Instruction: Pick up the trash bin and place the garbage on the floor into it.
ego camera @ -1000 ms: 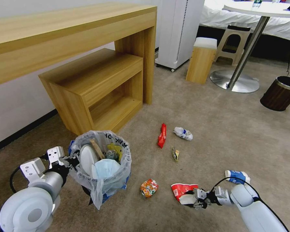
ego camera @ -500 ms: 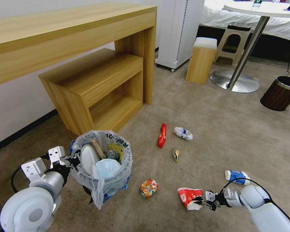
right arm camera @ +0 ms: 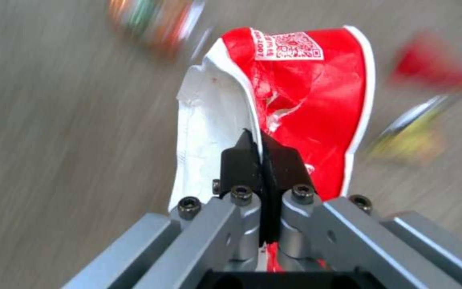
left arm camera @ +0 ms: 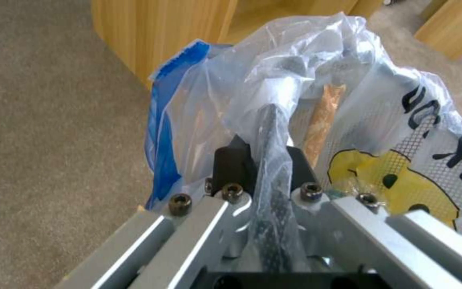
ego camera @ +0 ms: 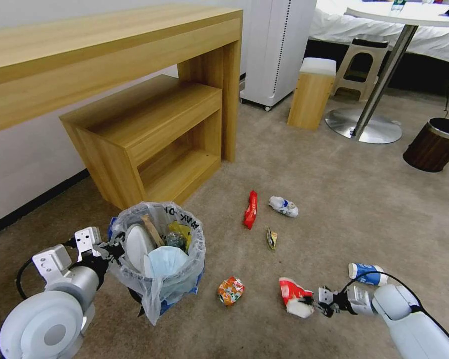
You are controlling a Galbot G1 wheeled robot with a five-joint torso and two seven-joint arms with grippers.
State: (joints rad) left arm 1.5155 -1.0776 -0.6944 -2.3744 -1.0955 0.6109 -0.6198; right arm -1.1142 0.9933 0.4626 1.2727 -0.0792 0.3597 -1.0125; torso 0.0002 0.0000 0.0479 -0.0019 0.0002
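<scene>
The trash bin (ego camera: 157,259), blue and lined with a crinkly printed bag, sits at the lower left of the floor (ego camera: 344,199), holding a slipper, a mask and a stick. My left gripper (ego camera: 112,249) is shut on its bag-covered rim (left arm camera: 274,116). At the lower right my right gripper (ego camera: 315,304) is shut on the edge of a crushed red-and-white paper cup (ego camera: 293,295), seen close up as the cup (right arm camera: 306,92) between the right gripper (right arm camera: 263,148) pads. Other garbage lies on the carpet: an orange can (ego camera: 230,290), a red wrapper (ego camera: 251,209), a white wrapper (ego camera: 284,206), a small yellow wrapper (ego camera: 271,238) and a blue cup (ego camera: 366,273).
A wooden desk with a low shelf unit (ego camera: 149,129) stands just behind the bin. Farther back are a white appliance (ego camera: 277,50), a wooden stool (ego camera: 312,92), a round table's metal base (ego camera: 364,127) and a brown bin (ego camera: 434,144).
My right gripper has drawn back to the right with the red cup, which has tipped more upright. The left gripper and bin have barely moved.
</scene>
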